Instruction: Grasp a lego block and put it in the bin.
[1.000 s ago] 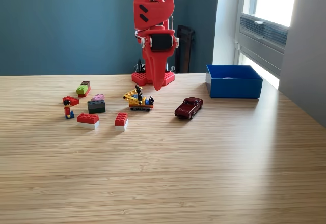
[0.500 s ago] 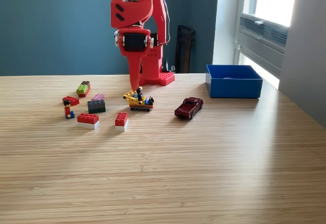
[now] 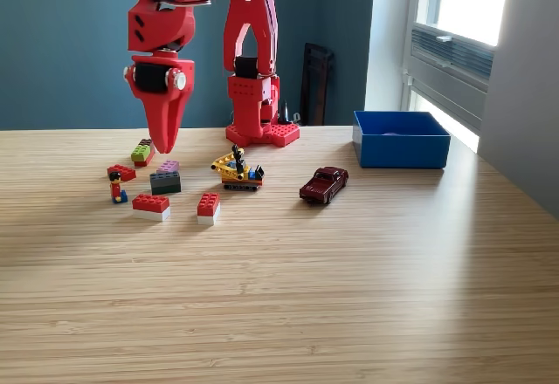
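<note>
Red gripper [image 3: 164,146] hangs above the grey block [image 3: 165,181], jaws seemingly closed, holding nothing.

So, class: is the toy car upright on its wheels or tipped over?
Upright. The dark red toy car sits level on the table, roof uppermost.

Several small lego blocks [image 3: 151,206], red, green, grey and pink, lie scattered at centre-left, while the open-topped blue bin [image 3: 401,139] sits upright at right.
</note>
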Tool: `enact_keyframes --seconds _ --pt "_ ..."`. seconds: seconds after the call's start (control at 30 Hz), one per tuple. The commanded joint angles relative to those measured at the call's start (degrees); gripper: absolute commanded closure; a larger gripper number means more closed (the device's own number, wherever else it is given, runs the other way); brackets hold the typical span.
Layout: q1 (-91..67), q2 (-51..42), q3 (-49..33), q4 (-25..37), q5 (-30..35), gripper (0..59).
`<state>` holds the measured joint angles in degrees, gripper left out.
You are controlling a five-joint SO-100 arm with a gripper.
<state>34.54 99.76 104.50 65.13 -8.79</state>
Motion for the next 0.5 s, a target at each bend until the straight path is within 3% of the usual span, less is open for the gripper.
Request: enact_keyframes --seconds 0.03,0.5 --pt "5.6 4.8 0.9 -0.3 1.4 56.1" --pt "10.8 4.9 5.1 -0.2 2.5 55.1"
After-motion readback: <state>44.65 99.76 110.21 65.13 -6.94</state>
